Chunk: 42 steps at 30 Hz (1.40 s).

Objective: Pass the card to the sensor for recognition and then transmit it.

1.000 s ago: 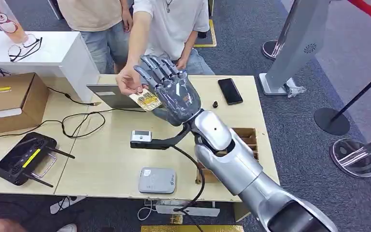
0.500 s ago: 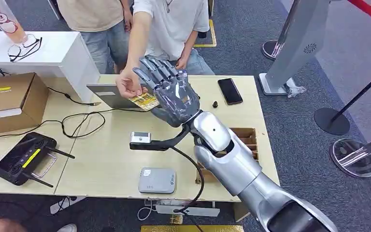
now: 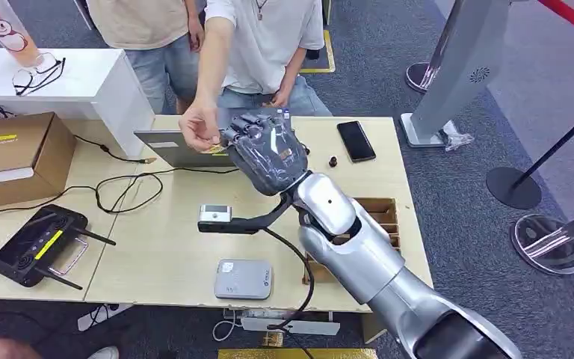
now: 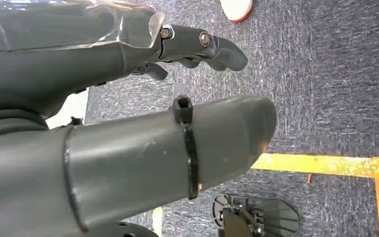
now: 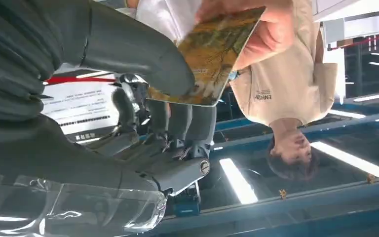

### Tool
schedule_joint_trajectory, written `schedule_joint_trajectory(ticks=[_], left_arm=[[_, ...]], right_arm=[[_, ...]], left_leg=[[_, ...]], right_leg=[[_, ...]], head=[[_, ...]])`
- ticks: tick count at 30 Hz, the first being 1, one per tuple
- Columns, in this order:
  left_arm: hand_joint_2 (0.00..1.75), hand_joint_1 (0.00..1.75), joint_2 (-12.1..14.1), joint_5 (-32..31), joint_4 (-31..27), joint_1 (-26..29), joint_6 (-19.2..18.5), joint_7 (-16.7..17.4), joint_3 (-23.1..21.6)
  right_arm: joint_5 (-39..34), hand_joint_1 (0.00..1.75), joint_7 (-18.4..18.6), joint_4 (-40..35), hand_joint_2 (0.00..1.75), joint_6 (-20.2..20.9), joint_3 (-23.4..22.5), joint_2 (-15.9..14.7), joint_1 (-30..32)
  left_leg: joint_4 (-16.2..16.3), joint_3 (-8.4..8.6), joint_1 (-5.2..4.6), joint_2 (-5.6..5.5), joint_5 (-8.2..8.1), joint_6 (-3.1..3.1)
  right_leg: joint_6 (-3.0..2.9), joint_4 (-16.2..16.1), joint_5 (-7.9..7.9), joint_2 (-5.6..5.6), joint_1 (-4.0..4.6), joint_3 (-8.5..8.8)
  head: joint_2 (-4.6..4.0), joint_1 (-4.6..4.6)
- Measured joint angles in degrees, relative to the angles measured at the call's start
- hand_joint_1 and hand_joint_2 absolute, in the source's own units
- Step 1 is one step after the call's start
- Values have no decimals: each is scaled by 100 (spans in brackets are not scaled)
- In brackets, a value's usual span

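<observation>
Card (image 5: 212,59) sits pinched between my thumb and curled fingers (image 5: 177,123), its yellow-brown printed face showing in my right wrist view. My right hand (image 3: 263,153) is closed on one edge of it, raised above the far side of the bench (image 3: 157,247). A person's hand (image 3: 198,129) grips the card's other edge, so we both have hold of it at once. In the head view just a sliver of the card (image 3: 215,149) shows between that hand and my fingers.

My left hand (image 4: 128,123) hangs down over grey carpet (image 4: 325,89), fingers (image 4: 202,47) loosely spread with nothing in them, near a yellow floor line (image 4: 321,165).

On the bench below my right arm lies a small grey sensor box (image 3: 244,279) near the front edge, and my silver wrist camera on a black mount is held above the bench. A black phone (image 3: 356,140) lies toward the far right corner, a laptop (image 3: 176,148) stands open behind the card, and a black router (image 3: 39,245) with antennas rests at the left beside a cardboard box (image 3: 15,155).
</observation>
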Motion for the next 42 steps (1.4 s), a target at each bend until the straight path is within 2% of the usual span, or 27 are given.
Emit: schedule_joint_trajectory(ticks=[21, 27, 33, 37, 42], left_arm=[[0, 0, 4, 0, 0, -13, -24, -4, -26], [0, 0, 4, 13, 0, -13, -13, -7, -26], [0, 0, -9, 85, 0, 23, 125, -179, -26], [0, 0, -9, 94, 0, 48, 129, -184, -26], [0, 0, -9, 94, 0, 51, 129, -184, -26]], right_arm=[[-7, 175, 42, -160, 175, 55, -2, -15, 30], [-296, 175, -70, -275, 175, 127, -28, -20, 78], [-1166, 175, -466, -426, 175, 706, -92, -22, 181], [-1914, 175, -652, -533, 175, 1400, -133, -22, 218], [-2619, 175, -702, -586, 175, 2071, -138, -33, 234]], left_leg=[[0, 0, 0, 1, 0, 0], [0, 0, 0, 1, 0, 0], [0, 0, 0, 1, 0, 0], [0, 0, 0, 1, -1, 0], [0, 0, 0, 1, 0, 0]], right_leg=[[0, 0, 0, 1, 0, -2], [0, 0, 0, 1, 0, -2], [0, 0, 0, 1, 0, -2], [0, 0, 0, 3, 0, -2], [0, 0, 0, 2, 0, -2]], head=[[0, 0], [0, 0], [0, 2], [0, -2], [0, 0]])
